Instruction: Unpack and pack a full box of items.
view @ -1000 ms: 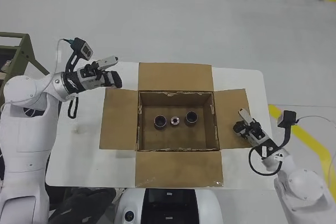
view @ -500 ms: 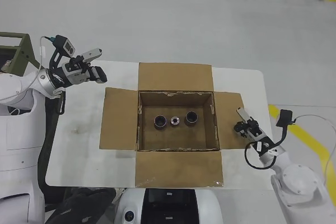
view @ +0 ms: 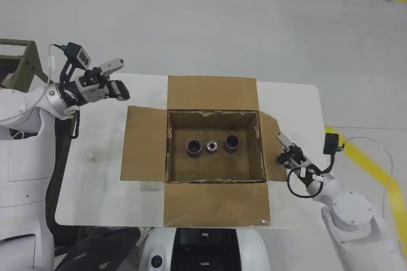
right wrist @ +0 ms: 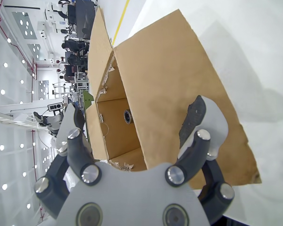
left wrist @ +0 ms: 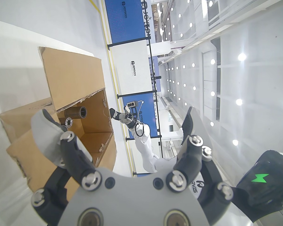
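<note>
One cardboard box (view: pixel 214 91) is counted on one white table (view: pixel 295 101). Four flaps (view: pixel 144 143) are counted on it, folded out at twelve, three, six and nine o'clock. Three metal parts are counted on the box floor. Two are larger dark cylinders, the nine o'clock cylinder (view: pixel 193 146) and the three o'clock cylinder (view: pixel 231 142), and one smaller ring (view: pixel 211 145) lies between them. Two grippers are counted: the left gripper (view: pixel 121 78) at ten o'clock of the box and the right gripper (view: pixel 282 150) at three o'clock. One olive-green frame (view: pixel 27 57) is counted, farther out at ten o'clock.
</note>
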Controlling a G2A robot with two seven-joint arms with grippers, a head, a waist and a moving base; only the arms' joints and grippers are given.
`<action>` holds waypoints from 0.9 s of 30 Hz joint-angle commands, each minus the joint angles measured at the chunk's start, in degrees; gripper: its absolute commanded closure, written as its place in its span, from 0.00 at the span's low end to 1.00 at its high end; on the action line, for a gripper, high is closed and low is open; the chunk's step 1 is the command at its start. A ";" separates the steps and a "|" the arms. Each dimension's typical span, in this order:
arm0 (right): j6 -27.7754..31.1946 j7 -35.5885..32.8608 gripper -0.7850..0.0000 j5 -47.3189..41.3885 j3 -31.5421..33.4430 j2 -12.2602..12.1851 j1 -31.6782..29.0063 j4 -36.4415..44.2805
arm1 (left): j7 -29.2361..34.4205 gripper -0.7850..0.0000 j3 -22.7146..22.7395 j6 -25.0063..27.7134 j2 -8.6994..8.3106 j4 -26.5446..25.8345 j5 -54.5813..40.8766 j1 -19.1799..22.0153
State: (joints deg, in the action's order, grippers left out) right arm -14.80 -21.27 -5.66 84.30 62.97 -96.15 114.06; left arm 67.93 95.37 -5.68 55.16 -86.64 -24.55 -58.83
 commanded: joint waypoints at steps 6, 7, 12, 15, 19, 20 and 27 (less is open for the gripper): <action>-1.83 -1.93 0.00 -0.13 -2.66 0.23 1.81 -0.16 | 0.00 0.00 0.00 0.00 0.00 0.00 0.00 0.00; -1.85 -2.28 0.00 -0.15 -3.16 0.27 2.07 -0.19 | 0.00 0.00 0.00 0.00 0.00 0.00 0.00 0.00; -2.33 -2.91 0.00 -0.95 -6.01 0.63 3.96 -1.34 | 0.00 0.00 0.00 0.00 0.00 0.00 0.00 0.00; -3.46 -2.79 0.00 -0.60 -7.63 0.83 5.01 -1.60 | 0.00 0.00 0.00 0.00 0.00 0.00 0.00 0.00; -4.06 -2.28 0.00 0.12 -8.65 0.97 5.82 -1.57 | 0.00 0.00 0.00 0.00 0.00 0.00 0.00 0.00; -3.97 -1.91 0.00 0.40 -8.66 0.99 5.99 -1.54 | 0.00 0.00 0.00 0.00 0.00 0.00 0.00 0.00; -3.88 2.14 0.00 4.16 -7.11 0.95 6.03 1.39 | 0.00 0.00 0.00 0.00 0.00 0.00 0.00 0.00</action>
State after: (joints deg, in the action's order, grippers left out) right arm -18.41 -19.59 -2.11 76.88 63.95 -90.08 114.86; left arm 67.93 95.37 -5.68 55.16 -86.64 -24.55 -58.83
